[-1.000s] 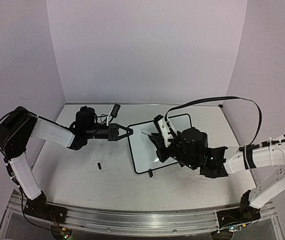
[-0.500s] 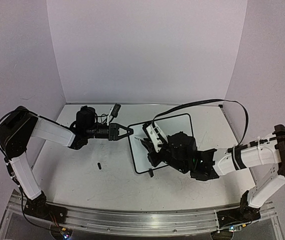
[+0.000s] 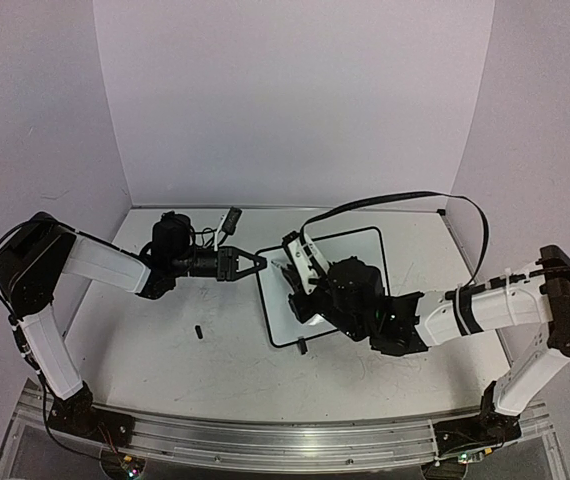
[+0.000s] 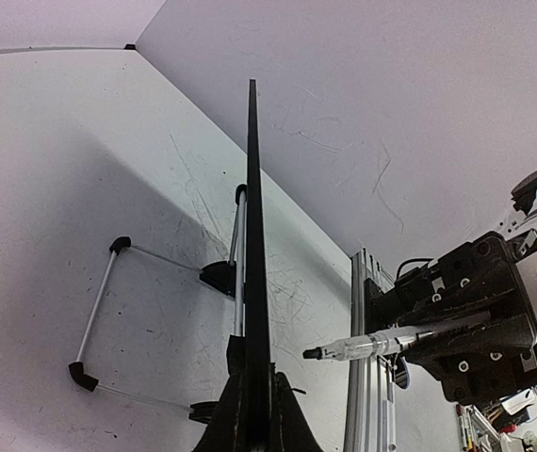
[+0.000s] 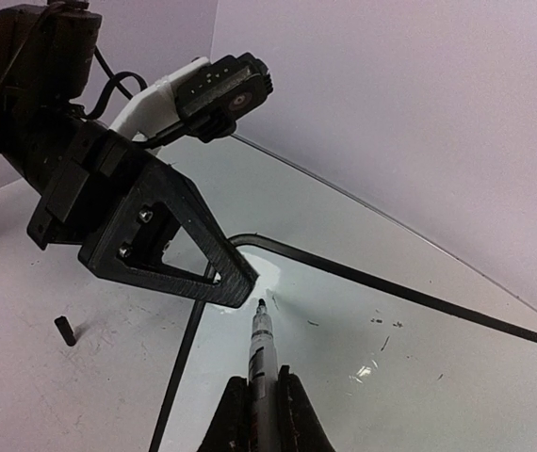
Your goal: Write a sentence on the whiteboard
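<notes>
Board [image 3: 360, 248] likely light, stiff, tippy: your L jaws clamp its corner, hold there. R jaws pinch slim marker [image 5: 262, 344], prone to slip.

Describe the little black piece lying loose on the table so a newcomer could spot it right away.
Start at the grey table in the top view and find the black-framed whiteboard near its middle. Left of the board's near corner, on bare tabletop, lies the small black stub. It is the only loose item, touching neither board nor arm.
</notes>
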Motion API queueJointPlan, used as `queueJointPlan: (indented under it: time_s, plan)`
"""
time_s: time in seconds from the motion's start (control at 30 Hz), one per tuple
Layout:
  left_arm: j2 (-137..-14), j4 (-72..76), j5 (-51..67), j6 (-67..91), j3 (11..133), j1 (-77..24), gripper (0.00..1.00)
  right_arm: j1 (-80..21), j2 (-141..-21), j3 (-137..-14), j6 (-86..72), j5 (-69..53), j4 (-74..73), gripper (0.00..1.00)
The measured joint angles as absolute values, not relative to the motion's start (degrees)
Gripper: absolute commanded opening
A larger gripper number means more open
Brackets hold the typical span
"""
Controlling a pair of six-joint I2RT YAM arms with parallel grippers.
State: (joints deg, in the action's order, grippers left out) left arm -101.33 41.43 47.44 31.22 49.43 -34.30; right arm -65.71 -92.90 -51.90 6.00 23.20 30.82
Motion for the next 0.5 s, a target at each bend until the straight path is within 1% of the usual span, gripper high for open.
queueJointPlan:
  time_s: [0.5]
  plan:
    - [-101.32, 41.43, 47.44, 31.22, 49.43, -34.35, 0.00, -65.71, -94.60, -51.92, 6.00, 23.29, 31.78, 0.00]
